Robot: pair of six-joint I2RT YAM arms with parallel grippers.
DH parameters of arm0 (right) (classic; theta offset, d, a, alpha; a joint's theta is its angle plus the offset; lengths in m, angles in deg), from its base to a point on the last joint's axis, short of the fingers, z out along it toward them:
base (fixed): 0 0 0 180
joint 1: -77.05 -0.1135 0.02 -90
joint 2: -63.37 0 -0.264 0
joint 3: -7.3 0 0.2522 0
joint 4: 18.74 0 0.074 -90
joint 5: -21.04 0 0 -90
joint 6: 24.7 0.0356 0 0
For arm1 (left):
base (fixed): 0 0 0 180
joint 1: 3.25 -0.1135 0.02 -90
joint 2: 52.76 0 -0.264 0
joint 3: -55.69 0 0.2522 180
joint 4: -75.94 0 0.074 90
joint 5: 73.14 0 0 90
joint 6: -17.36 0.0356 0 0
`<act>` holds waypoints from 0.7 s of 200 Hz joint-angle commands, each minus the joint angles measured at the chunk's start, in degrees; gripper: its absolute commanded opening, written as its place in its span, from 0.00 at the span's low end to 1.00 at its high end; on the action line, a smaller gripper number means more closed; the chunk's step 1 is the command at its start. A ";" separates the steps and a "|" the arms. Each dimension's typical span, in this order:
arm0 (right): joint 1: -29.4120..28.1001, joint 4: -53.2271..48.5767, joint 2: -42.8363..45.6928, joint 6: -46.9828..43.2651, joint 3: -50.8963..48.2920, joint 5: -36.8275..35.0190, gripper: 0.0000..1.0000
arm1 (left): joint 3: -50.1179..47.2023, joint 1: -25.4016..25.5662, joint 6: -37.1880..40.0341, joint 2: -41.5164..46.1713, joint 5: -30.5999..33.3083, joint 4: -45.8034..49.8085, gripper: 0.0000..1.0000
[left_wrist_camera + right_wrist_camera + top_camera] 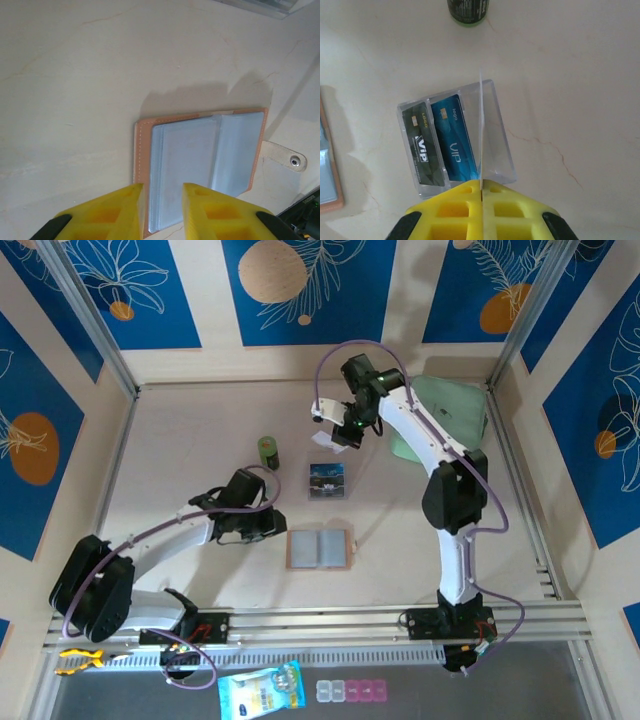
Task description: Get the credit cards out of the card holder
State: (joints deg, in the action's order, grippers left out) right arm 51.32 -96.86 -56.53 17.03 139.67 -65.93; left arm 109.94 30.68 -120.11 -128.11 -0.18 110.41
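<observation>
The card holder point(320, 548) lies open on the table, tan-pink outside with grey pockets point(200, 160) and a snap tab point(285, 157). My left gripper point(163, 210) hovers at its left side point(275, 523), jaws a little apart with nothing between them. My right gripper point(481, 187) is shut on a thin pale credit card point(481, 125) seen edge-on. It hangs point(338, 437) above a clear plastic box point(327, 480). A dark card point(422, 150) and a blue card point(454, 137) lie side by side in that box point(500, 150).
A dark green can point(268, 451) stands left of the box, also at the top of the right wrist view point(467, 10). A mint-green case point(450, 415) lies at the back right. A blue packet point(260, 690) and small pill boxes point(350, 692) sit in front of the arm bases.
</observation>
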 commanded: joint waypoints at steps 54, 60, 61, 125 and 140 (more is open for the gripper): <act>0.73 -9.11 -8.85 -5.85 9.02 0.40 0.00 | -0.18 -1.08 0.66 -0.73 -1.26 0.20 0.26; 0.82 -8.89 -9.15 -6.12 8.65 0.19 0.00 | -0.26 -1.17 0.62 -0.57 -1.20 0.29 0.26; 0.80 -8.83 -9.18 -6.17 8.61 0.17 0.00 | -0.25 -1.16 0.62 -0.53 -1.18 0.29 0.26; 0.69 -6.53 -11.60 -6.84 7.36 -0.78 0.00 | -0.24 -1.61 0.45 -0.16 -1.31 0.28 0.27; 0.49 -6.39 -11.98 -6.84 7.39 -0.71 0.00 | -0.15 -1.63 0.41 -0.15 -1.41 0.30 0.27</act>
State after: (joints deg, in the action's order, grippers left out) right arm 51.84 -103.27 -67.26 11.30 146.75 -67.07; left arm 109.66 29.81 -120.13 -128.35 -0.68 110.08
